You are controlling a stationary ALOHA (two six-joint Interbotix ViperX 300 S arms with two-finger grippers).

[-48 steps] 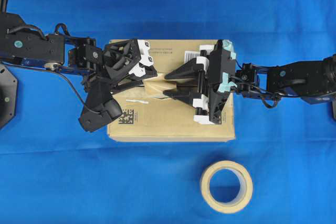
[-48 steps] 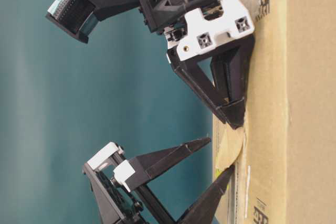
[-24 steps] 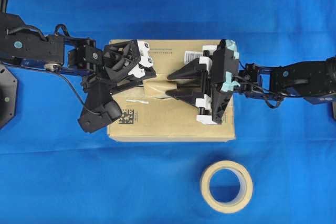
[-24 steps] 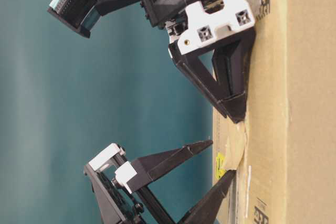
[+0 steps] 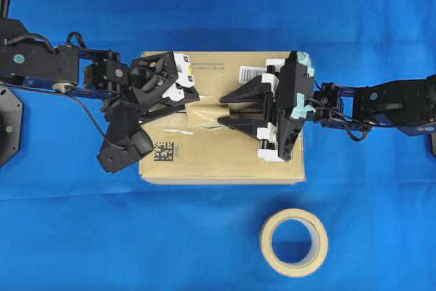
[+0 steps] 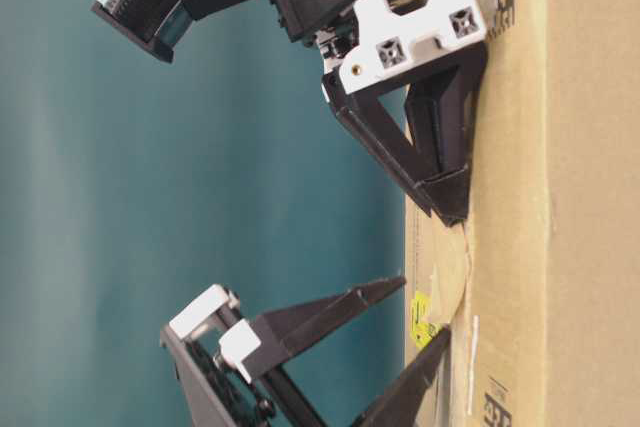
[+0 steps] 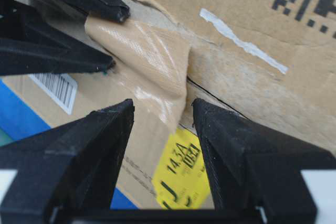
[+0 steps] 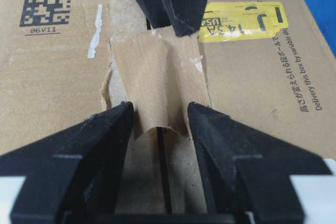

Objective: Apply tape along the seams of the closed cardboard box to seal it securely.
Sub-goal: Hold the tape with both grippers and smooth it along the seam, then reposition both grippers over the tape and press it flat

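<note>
The cardboard box lies flat between my arms. A tan piece of tape sits over the seam near the yellow sticker. The tape is wrinkled, and its end arches off the box. My right gripper is open; its fingertips press down on either side of that arched end. My left gripper is open at the tape's other end, with one finger raised and the other at the box top. The dark seam runs on past the tape.
A beige tape roll lies on the blue cloth in front of the box. A white barcode label and a black square code are on the box top. A pale torn strip lies near the seam.
My right gripper has drawn back a little towards its own side. The tape's bulge has dropped lower, which uncovers the yellow sticker in the table-level view. My left arm has shifted slightly.
</note>
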